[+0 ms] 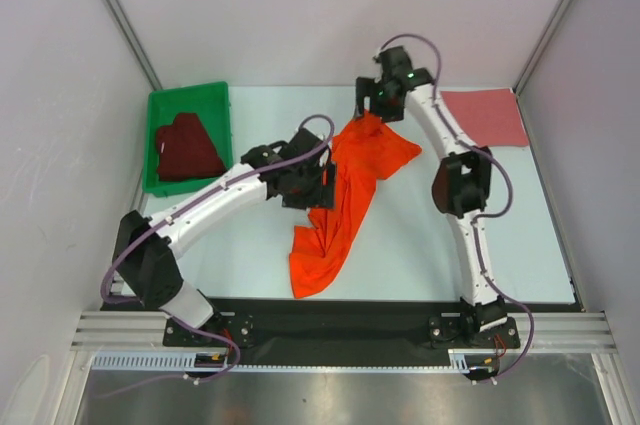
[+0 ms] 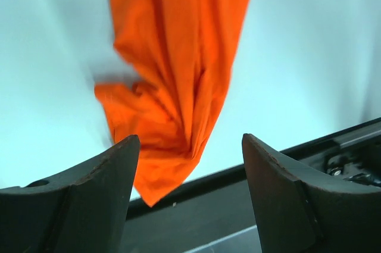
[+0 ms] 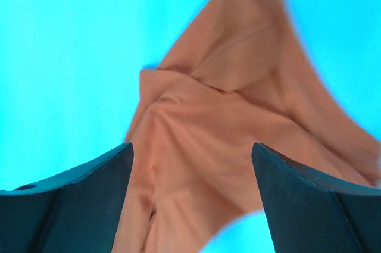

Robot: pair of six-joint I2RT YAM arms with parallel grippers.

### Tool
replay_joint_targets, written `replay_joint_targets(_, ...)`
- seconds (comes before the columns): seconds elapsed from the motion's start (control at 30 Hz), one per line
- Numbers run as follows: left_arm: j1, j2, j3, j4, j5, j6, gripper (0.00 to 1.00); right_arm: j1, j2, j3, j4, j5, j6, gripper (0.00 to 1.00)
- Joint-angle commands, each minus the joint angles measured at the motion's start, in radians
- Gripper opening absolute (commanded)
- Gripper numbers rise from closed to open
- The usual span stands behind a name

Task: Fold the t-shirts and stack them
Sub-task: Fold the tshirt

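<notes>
Left fingers [image 2: 107, 193]: stood wide apart with nothing between them; orange cloth lay on the table beyond, not clamped.
Right fingers [image 3: 297, 193]: stood even wider apart, empty, with cloth spread below.
Left gripper [image 2: 190, 140]: hovered just beside the left edge of the orange t-shirt [image 1: 340, 200], about halfway along it.
Right gripper [image 3: 191, 146]: hung over the shirt's far end (whether touching it could not be told).
Orange t-shirt: lay unfolded in a long crumpled strip down the middle of the table [image 1: 430, 245], broader at the far end, the near tip reaching the black strip [image 1: 400, 313] at the table's near edge.
Pink t-shirt [image 1: 485, 117]: lay flat and squared in the far right corner, well apart from the orange one.
Maroon t-shirt [image 1: 188, 148]: sat bunched in the green bin [image 1: 190, 93] at far left.
Risk, double layer: likely if either gripper closed on the twisted ridges, pinching several plies and locking the creases into the fold.
Risk, missed corner: likely because hem and sleeves were buried in the bunching, so a grab could catch mid-panel cloth.
Risk, near edge: a pull toward the bases could drag the tip over the black strip and off the table.
Risk, arm clash: probable with both grippers working one narrow strip close together.
</notes>
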Motion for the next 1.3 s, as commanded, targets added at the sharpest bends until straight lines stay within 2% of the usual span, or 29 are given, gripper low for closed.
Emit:
replay_joint_targets(0.0, 0.033, 0.036, 0.113, 0.042, 0.022, 0.122, 0.76, -0.079, -0.223, -0.016, -0.132, -0.033, 0.073, 0.88)
replay_joint_targets(0.1, 0.087, 0.143, 0.227, 0.090, 0.125, 0.194, 0.72, -0.125, -0.366, -0.124, -0.186, 0.024, 0.107, 0.88)
replay_joint_targets(0.13, 0.093, 0.174, 0.264, 0.093, 0.133, 0.206, 0.68, -0.136, -0.462, -0.230, -0.203, 0.062, 0.105, 0.88)
replay_joint_targets(0.2, 0.108, 0.273, 0.375, 0.136, 0.164, 0.251, 0.64, -0.165, -0.557, -0.343, -0.217, 0.113, 0.108, 0.87)
replay_joint_targets(0.23, 0.109, 0.306, 0.415, 0.145, 0.171, 0.262, 0.60, -0.175, -0.669, -0.471, -0.213, 0.134, 0.110, 0.87)
replay_joint_targets(0.3, 0.109, 0.413, 0.527, 0.183, 0.181, 0.294, 0.53, -0.206, -0.772, -0.587, -0.205, 0.141, 0.120, 0.85)
replay_joint_targets(0.33, 0.110, 0.456, 0.560, 0.199, 0.188, 0.300, 0.46, -0.214, -0.817, -0.671, -0.208, 0.142, 0.123, 0.84)
replay_joint_targets(0.37, 0.109, 0.490, 0.628, 0.217, 0.188, 0.305, 0.42, -0.218, -0.901, -0.713, -0.211, 0.141, 0.122, 0.84)
replay_joint_targets(0.43, 0.109, 0.596, 0.691, 0.243, 0.184, 0.312, 0.34, -0.231, -0.969, -0.776, -0.231, 0.173, 0.122, 0.84)
replay_joint_targets(0.5, 0.109, 0.663, 0.766, 0.262, 0.176, 0.312, 0.32, -0.235, -1.059, -0.862, -0.248, 0.176, 0.120, 0.84)
replay_joint_targets(0.6, 0.107, 0.794, 0.883, 0.268, 0.188, 0.300, 0.25, -0.242, -1.146, -0.952, -0.272, 0.182, 0.122, 0.85)
replay_joint_targets(0.77, 0.107, 0.903, 0.892, 0.335, 0.207, 0.254, 0.16, -0.240, -1.225, -1.050, -0.283, 0.167, 0.146, 0.85)
replay_joint_targets(0.93, 0.112, 0.944, 0.880, 0.403, 0.207, 0.228, 0.18, -0.217, -1.256, -1.109, -0.266, 0.156, 0.163, 0.85)
replay_joint_targets(1.03, 0.133, 0.996, 0.898, 0.470, 0.273, 0.170, 0.18, -0.171, -1.257, -1.135, -0.246, 0.164, 0.189, 0.85)
replay_joint_targets(1.2, 0.182, 1.133, 1.044, 0.532, 0.371, 0.009, 0.18, -0.093, -1.254, -1.164, -0.220, 0.180, 0.268, 0.85)
replay_joint_targets(1.27, 0.202, 1.192, 1.081, 0.603, 0.423, -0.086, 0.18, -0.064, -1.241, -1.161, -0.220, 0.187, 0.283, 0.86)
